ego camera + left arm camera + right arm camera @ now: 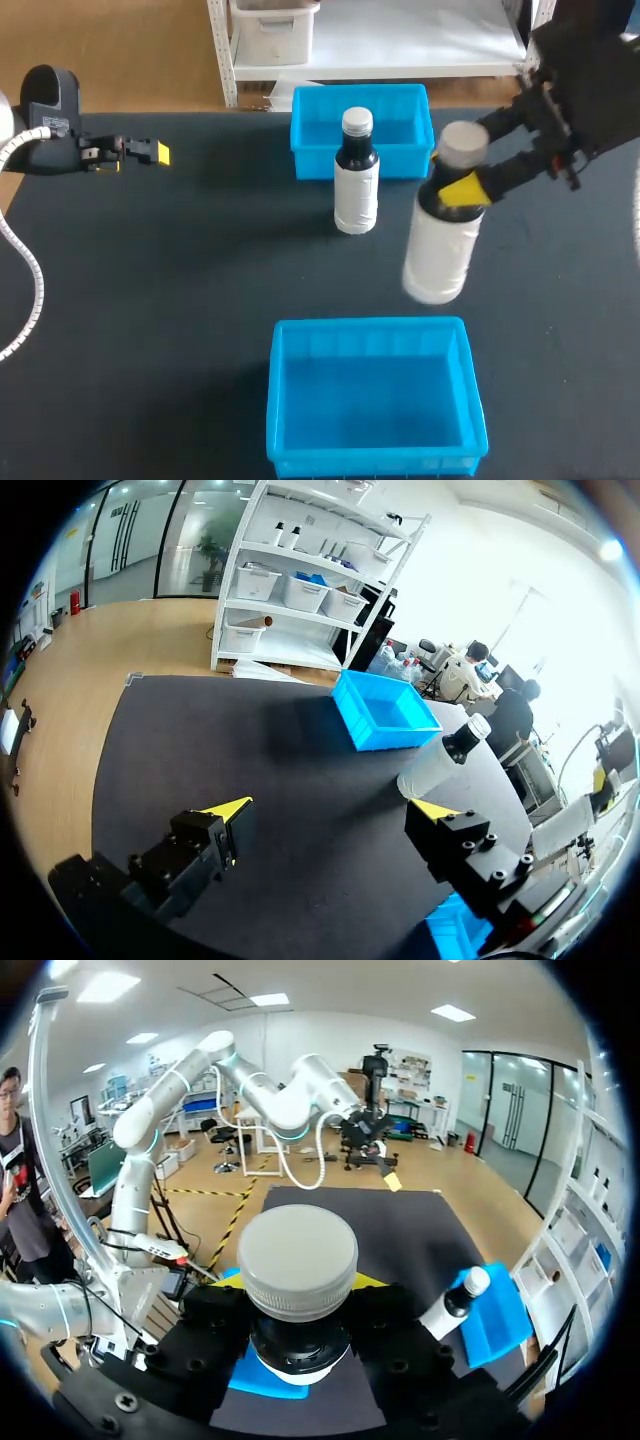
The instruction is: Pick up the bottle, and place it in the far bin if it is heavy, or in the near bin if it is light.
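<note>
My right gripper (462, 188) is shut on a white bottle with a grey cap (440, 255), gripping its dark neck just under the cap. The bottle hangs upright between the two blue bins, right of centre, and looks clear of the table. In the right wrist view the grey cap (297, 1260) fills the space between the fingers of the right gripper (300, 1310). The far bin (310, 160) stands at the back and the near bin (372, 325) at the front. My left gripper (150, 152) is open over the far left of the table, holding nothing, as the left wrist view confirms (335, 810).
A second bottle (356, 185), white with a dark neck and small white cap, stands upright just in front of the far bin, left of the held bottle. It also shows beside the far bin (495, 1315) as the second bottle (455, 1305).
</note>
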Controlling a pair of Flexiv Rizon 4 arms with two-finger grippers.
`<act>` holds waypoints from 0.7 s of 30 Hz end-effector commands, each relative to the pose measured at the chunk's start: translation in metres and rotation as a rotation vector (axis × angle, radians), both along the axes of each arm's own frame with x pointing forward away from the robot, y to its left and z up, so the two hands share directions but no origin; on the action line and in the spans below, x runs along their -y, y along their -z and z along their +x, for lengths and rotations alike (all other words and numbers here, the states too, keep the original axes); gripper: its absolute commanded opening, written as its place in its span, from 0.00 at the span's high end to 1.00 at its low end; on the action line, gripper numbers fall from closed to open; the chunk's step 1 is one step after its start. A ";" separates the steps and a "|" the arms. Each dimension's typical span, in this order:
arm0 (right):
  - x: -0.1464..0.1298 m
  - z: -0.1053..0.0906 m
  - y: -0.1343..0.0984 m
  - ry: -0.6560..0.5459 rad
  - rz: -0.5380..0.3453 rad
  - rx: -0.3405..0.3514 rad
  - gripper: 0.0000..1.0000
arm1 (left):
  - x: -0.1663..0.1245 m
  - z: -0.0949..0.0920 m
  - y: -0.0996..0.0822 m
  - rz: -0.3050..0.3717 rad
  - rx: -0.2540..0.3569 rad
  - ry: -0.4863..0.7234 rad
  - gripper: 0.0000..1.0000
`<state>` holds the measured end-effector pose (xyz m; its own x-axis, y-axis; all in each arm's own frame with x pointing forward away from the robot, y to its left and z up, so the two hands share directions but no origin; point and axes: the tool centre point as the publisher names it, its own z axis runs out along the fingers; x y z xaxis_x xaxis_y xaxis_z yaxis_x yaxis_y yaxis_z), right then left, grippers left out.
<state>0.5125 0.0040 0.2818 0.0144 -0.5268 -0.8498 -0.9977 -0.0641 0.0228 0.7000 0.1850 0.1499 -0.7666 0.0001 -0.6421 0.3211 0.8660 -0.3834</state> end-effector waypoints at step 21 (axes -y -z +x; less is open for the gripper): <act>-0.108 -0.045 0.083 -0.374 0.049 -0.099 0.91 | 0.000 0.000 0.000 0.000 0.000 0.000 0.00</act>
<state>0.4612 0.0983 0.2111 0.1137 -0.4648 -0.8781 -0.9283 -0.3646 0.0728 0.7000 0.1849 0.1499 -0.7666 0.0001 -0.6421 0.3212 0.8659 -0.3834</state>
